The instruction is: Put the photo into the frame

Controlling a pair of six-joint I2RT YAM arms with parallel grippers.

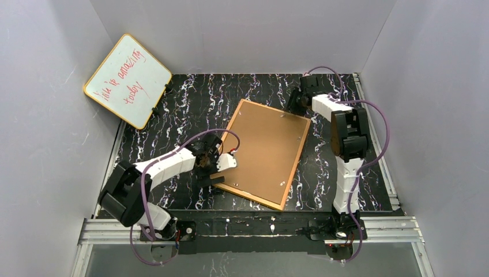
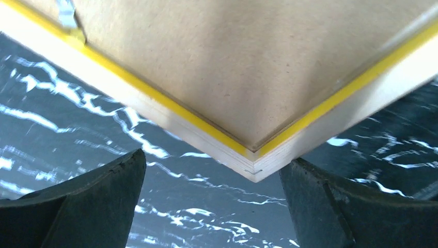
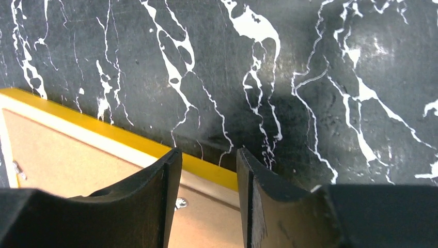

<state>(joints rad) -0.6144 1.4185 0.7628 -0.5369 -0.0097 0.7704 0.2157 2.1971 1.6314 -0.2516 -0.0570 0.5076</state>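
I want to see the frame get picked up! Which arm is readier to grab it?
Probably the left arm: its jaws stand wide open with the near corner of the frame between them. The right arm has narrower jaws, hovering over the far edge.

Whiteboard: yellow rim, red handwriting, propped tilted in my far-left corner.
Tabletop: black with white marble veins, spread out below me.
Backing board: plain brown, lying flat mid-table, small metal tabs at its edges.
Walls: plain grey on three sides of me.
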